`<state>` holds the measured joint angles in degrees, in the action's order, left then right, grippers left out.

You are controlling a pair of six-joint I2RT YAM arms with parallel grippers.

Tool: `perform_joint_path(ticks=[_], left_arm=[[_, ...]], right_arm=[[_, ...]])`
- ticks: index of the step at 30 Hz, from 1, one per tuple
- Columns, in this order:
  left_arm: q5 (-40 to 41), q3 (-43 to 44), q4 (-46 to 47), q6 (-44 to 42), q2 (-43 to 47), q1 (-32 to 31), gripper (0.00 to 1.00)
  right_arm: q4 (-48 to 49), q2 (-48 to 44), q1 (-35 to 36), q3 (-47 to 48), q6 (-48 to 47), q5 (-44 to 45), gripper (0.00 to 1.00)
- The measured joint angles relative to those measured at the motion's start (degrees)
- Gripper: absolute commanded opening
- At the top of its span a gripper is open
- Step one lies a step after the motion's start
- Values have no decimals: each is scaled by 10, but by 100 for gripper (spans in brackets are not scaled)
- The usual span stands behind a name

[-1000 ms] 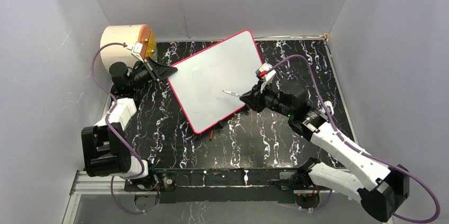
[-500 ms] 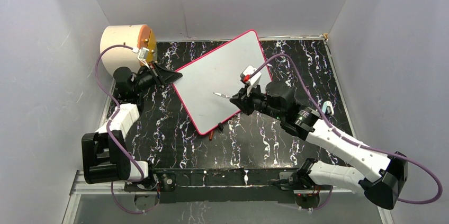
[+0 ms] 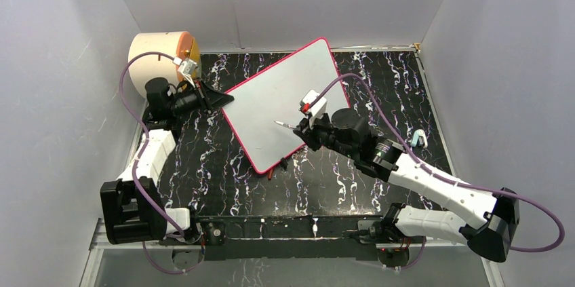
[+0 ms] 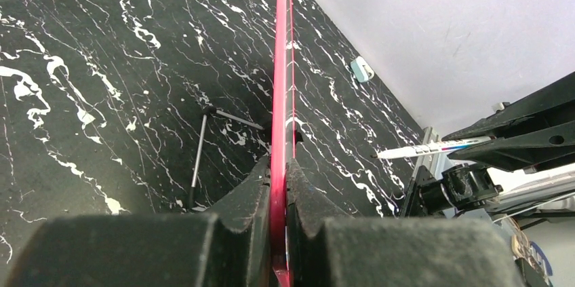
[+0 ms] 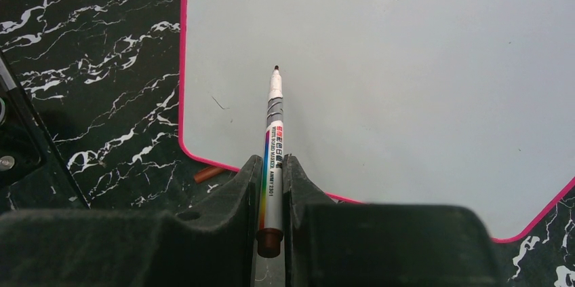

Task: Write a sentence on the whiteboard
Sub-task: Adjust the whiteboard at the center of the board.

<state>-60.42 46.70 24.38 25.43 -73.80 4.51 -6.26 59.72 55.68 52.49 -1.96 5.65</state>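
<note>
The whiteboard [image 3: 285, 97], white with a pink rim, stands slanted across the dark marbled table. My left gripper [image 3: 226, 100] is shut on its left rim. In the left wrist view the rim [image 4: 280, 63] runs edge-on between the jaws of that gripper [image 4: 279, 163]. My right gripper [image 3: 300, 128] is shut on a white marker [image 5: 272, 138], uncapped, its dark tip pointing at the lower middle of the board [image 5: 407, 83]. Seen from the left wrist, the marker [image 4: 434, 148] stops a short way off the board's face. The sentence is not in view; the face shows only tiny specks.
A cream cylinder with an orange face [image 3: 159, 56] stands at the back left, close behind my left arm. A brown marker cap [image 3: 270, 173] lies on the table by the board's near corner. A small light-blue object [image 3: 418, 139] sits near the right wall. Grey walls enclose the table.
My right gripper has carried the marker leftward, further over the board. The left arm has turned the board a little, shifting its corners slightly to the right.
</note>
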Motion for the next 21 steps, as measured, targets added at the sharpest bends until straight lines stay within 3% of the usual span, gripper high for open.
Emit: perform_joint_path(ticks=[10, 16, 21], left_arm=[[35, 2, -90, -60, 20, -6, 43], [44, 46, -111, -46, 5, -5, 54], [48, 113, -134, -38, -20, -5, 52]], right_arm=[[0, 22, 40, 18, -3, 35, 0], [-1, 29, 51, 22, -13, 51, 0], [-3, 29, 52, 23, -19, 64, 0]])
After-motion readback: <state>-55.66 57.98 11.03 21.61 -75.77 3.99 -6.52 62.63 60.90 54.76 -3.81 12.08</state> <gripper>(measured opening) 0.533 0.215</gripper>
